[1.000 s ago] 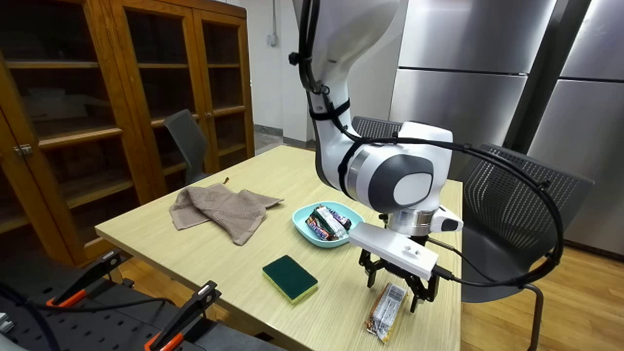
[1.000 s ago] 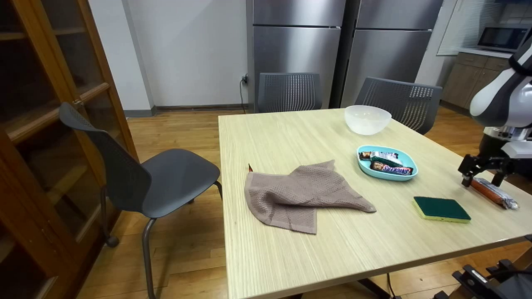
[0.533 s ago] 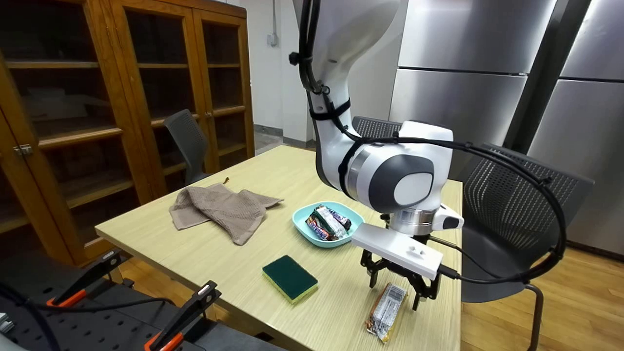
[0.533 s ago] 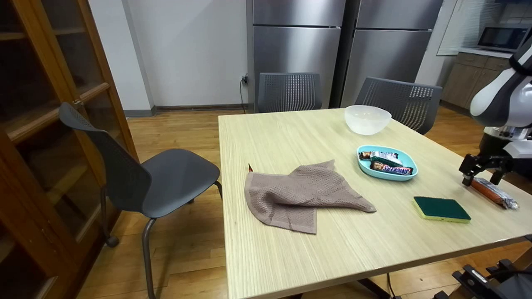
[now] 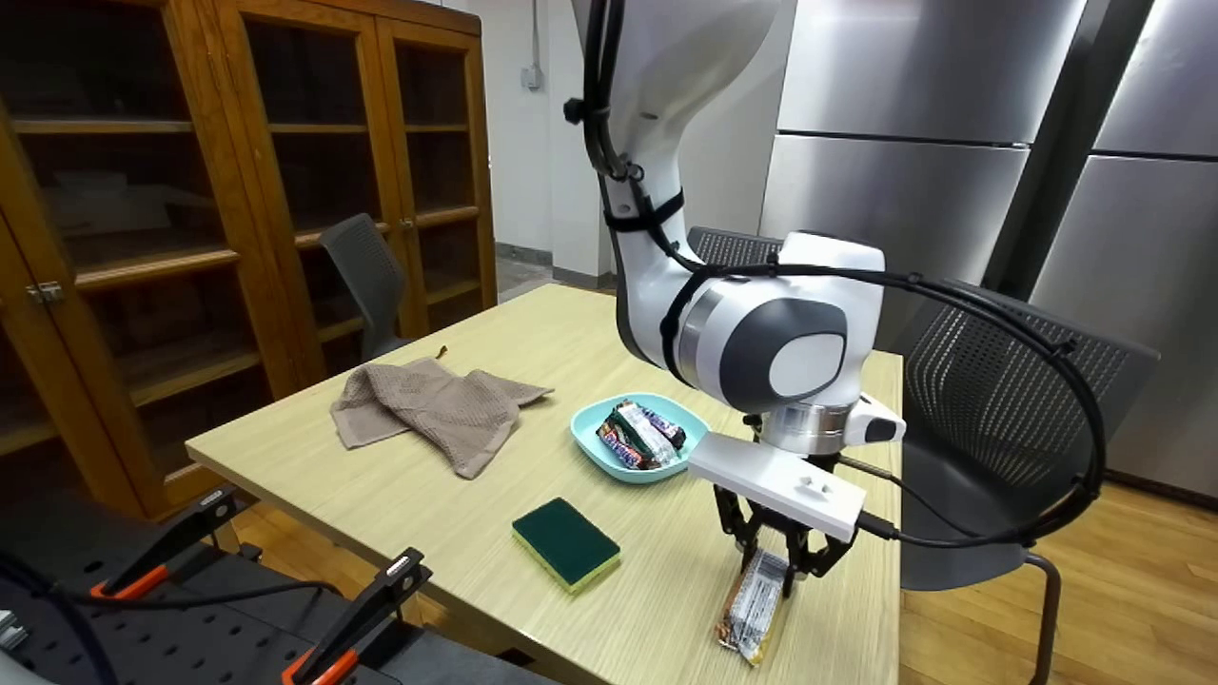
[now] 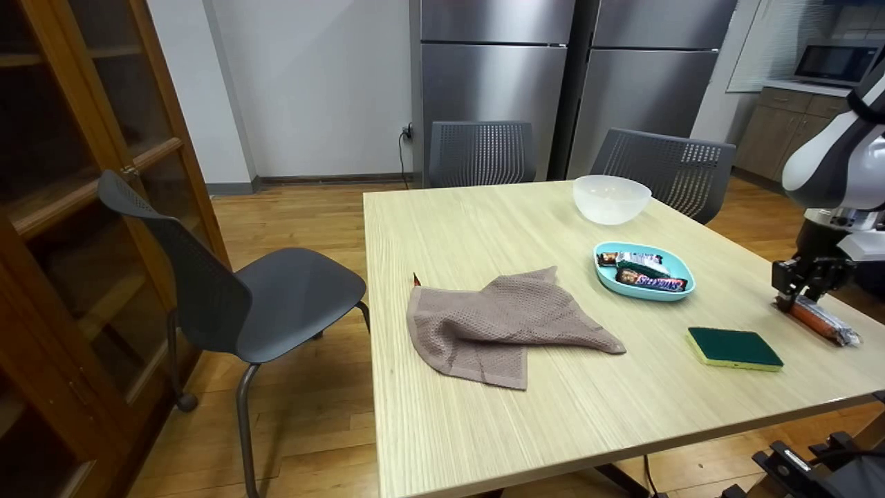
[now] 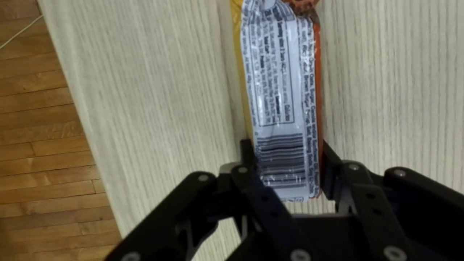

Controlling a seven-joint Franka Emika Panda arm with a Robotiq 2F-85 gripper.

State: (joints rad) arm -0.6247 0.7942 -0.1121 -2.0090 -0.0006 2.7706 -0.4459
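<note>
A wrapped snack bar (image 7: 279,83) lies on the light wood table, its white label and barcode facing up, with orange and yellow sides. My gripper (image 7: 288,150) points down over the barcode end, one black finger pad against each long side, shut on it. In an exterior view the gripper (image 5: 767,573) straddles the far end of the snack bar (image 5: 754,614), which rests on the tabletop. The snack bar (image 6: 824,324) also shows at the right of an exterior view, its end partly hidden by the fingers.
Nearby sits a green and yellow sponge (image 5: 566,544). A light blue dish (image 6: 639,294) holds several wrapped bars. Further off are a crumpled brown cloth (image 6: 511,325) and a frosted bowl (image 6: 610,200). Chairs (image 6: 276,297) surround the table; black clamps (image 5: 366,609) stand at its near side.
The gripper's fingers have come together from wide apart onto the bar's sides. The bar has barely shifted, and the arm has hardly moved. Everything else stays where it was.
</note>
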